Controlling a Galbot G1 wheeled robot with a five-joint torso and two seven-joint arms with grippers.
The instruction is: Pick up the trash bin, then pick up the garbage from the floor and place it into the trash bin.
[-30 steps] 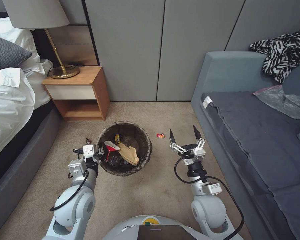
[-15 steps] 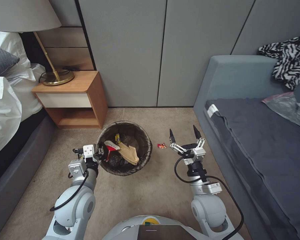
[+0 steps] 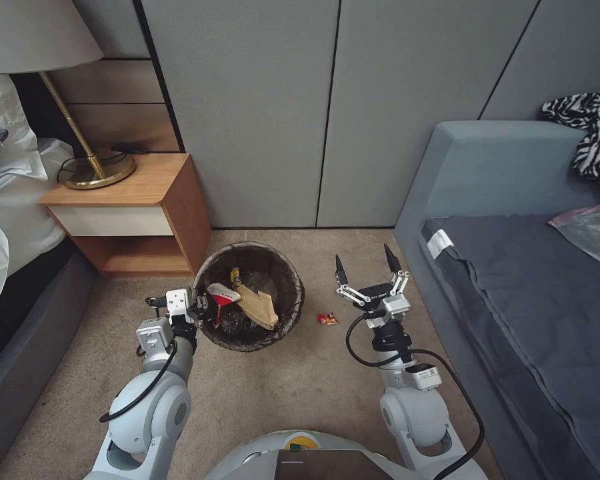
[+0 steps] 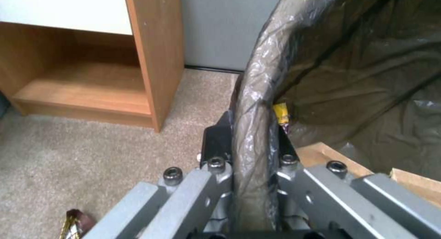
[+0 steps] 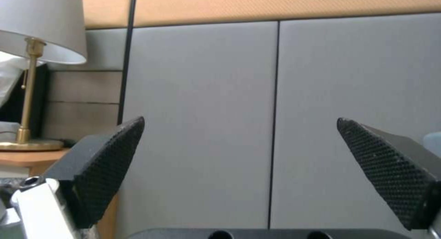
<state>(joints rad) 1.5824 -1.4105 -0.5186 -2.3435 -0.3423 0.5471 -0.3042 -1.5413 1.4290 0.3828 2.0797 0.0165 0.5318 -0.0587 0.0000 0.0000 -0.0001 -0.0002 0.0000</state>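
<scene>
The trash bin (image 3: 299, 293), round with a dark bag liner, hangs just above the carpet with my left gripper (image 3: 200, 308) shut on its left rim. Inside lie a red-and-white cup (image 3: 221, 294), a tan paper bag (image 3: 259, 308) and a yellow wrapper (image 3: 235, 276). In the left wrist view the gripper (image 4: 250, 139) pinches the lined rim (image 4: 252, 94). A tiny red wrapper (image 3: 326, 319) lies on the carpet between the bin and my right arm. My right gripper (image 3: 363, 257) is open and empty above the floor, just past that wrapper; its gripper (image 5: 239, 120) faces the wall.
A wooden nightstand (image 3: 147, 200) with a brass lamp (image 3: 90, 175) stands left of the bin, beside a bed (image 3: 7, 220). A grey sofa (image 3: 513, 280) fills the right side. Grey wall panels (image 3: 327, 113) close the space ahead. A small brown-gold wrapper (image 4: 73, 225) lies under the left wrist.
The whole picture has shifted, so the camera moved with the robot toward the wall. The red wrapper now lies nearer, beside the right wrist instead of ahead of the gripper. Both arms keep their poses.
</scene>
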